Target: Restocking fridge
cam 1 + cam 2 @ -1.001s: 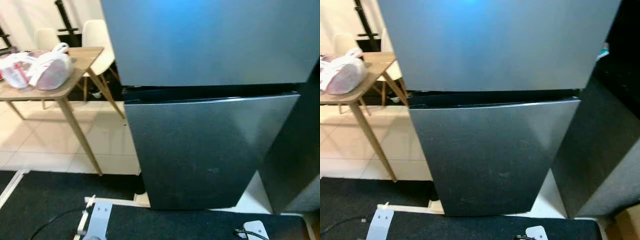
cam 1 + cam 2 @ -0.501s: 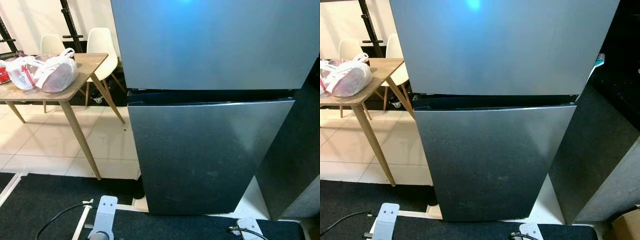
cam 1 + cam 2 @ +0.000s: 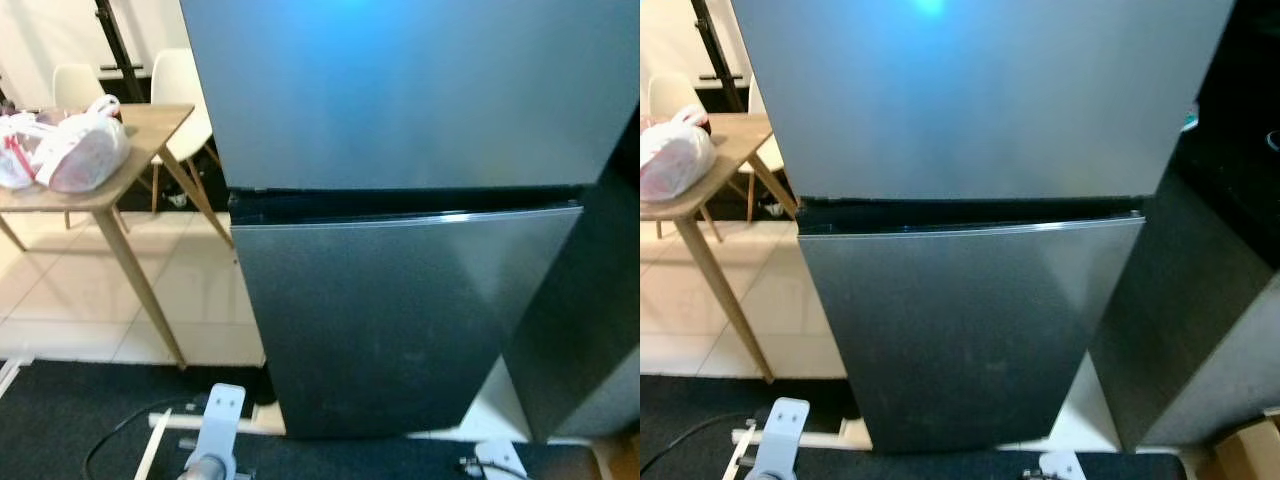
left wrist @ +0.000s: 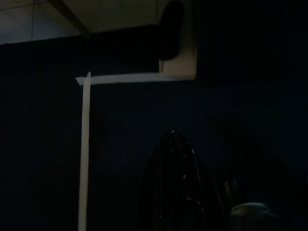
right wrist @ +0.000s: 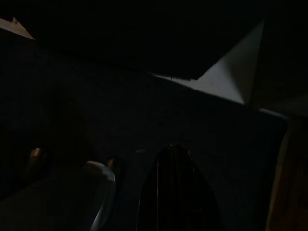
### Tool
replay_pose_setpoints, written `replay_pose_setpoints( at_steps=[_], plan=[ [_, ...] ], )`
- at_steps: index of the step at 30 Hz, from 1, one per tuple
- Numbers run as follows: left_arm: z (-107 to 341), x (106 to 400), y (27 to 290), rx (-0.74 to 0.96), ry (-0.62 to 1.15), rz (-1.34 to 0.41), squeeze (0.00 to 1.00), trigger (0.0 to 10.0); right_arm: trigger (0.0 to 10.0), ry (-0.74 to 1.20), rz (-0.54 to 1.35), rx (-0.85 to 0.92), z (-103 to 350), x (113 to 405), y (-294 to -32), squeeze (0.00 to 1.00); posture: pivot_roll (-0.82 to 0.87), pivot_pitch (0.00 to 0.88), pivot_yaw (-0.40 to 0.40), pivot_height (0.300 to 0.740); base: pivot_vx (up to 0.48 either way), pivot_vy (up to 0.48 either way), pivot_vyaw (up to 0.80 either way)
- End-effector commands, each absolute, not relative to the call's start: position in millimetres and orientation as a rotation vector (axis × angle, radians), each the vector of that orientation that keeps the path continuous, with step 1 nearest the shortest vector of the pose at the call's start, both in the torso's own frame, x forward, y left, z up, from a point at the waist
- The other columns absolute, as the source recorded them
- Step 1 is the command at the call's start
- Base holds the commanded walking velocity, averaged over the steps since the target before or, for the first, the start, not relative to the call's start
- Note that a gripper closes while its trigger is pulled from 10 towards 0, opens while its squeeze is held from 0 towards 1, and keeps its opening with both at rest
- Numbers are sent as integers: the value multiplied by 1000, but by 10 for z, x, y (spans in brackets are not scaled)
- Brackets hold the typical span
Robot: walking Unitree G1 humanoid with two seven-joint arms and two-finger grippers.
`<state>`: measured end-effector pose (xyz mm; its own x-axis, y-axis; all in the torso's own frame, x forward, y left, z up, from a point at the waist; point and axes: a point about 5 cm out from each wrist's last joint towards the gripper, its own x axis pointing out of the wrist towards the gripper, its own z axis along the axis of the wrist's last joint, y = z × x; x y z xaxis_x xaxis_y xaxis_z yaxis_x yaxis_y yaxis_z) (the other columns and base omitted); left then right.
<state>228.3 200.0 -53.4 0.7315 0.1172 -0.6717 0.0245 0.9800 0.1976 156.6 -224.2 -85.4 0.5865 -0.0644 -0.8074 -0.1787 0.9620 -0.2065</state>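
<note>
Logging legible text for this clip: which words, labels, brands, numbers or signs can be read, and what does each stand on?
None can be read.
Fridge: both doors are plain grey metal, with no badge or label visible.
Plastic bags on the wooden table: red patches that may be print, too blurred to read.
Small teal item at the fridge's right edge: too small to tell.
Wrist views: too dark to show any text.

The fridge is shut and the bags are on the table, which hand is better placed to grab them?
Left, most likely. The bags sit on the wooden table to the left of the fridge, on the side of the left hand. Both hang idle; the right hand would have to cross over.
</note>
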Motion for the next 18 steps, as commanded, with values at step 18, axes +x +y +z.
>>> replay_pose_setpoints(
  at_steps=[18],
  plan=[
    [-440, 2374, 1526, 375, 598, -401, 0, 10000, 10000, 968, 47, -253, -903, 1469, -2211, 0, -68, 54, 48, 726, 88, 0, 0]
  ],
)
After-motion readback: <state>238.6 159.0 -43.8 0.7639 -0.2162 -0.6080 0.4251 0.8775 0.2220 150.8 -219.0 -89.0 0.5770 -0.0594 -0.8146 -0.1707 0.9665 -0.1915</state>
